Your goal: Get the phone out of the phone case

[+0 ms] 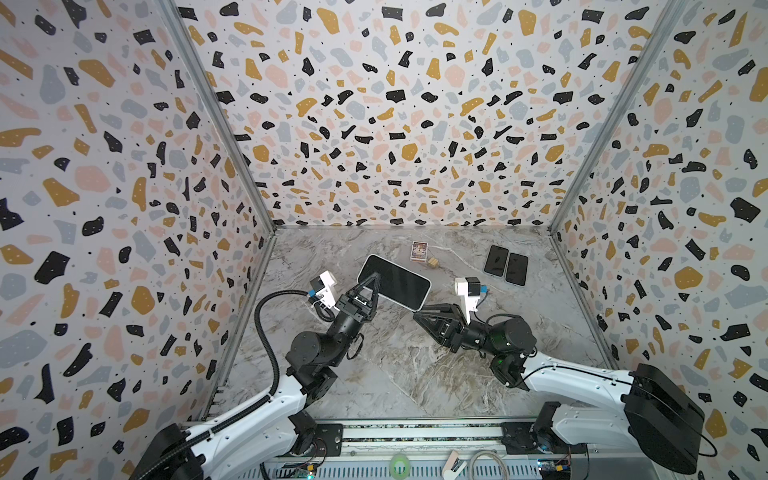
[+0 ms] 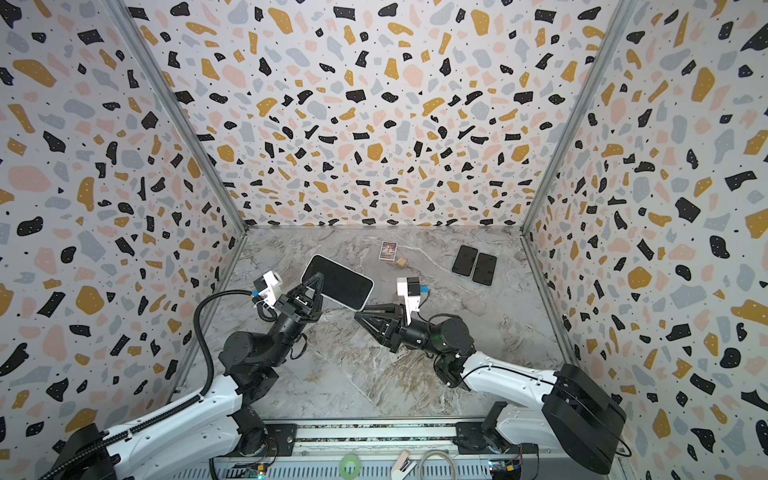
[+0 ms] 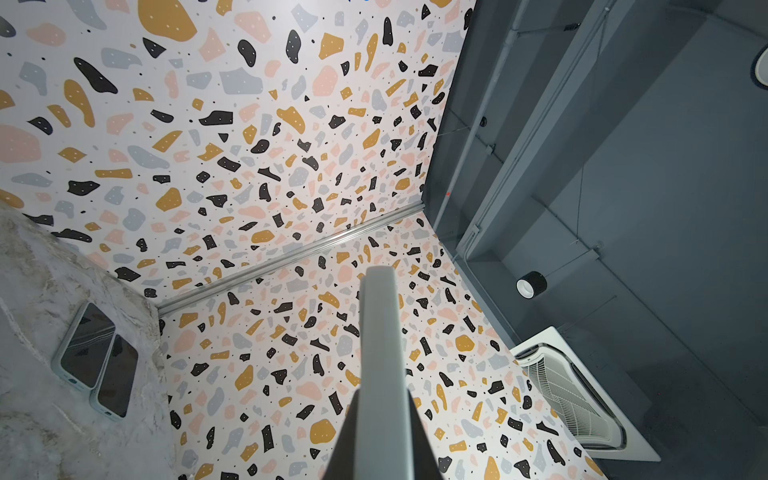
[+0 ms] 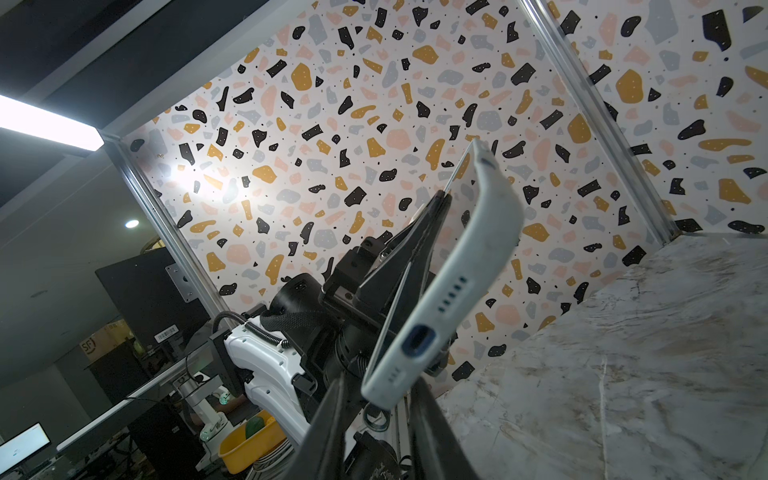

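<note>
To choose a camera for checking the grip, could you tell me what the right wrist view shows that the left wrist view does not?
Only the right wrist view: the cased phone's port end, the left gripper clamped on it, the right gripper straddling a corner by the port. Only the left wrist view: two spare phones lying on the table, a ceiling vent. Both: the cased phone's pale edge, marble table, terrazzo walls.

Black-screen phone [image 1: 395, 281] inside pale case [image 4: 469, 257], raised, tilted.
</note>
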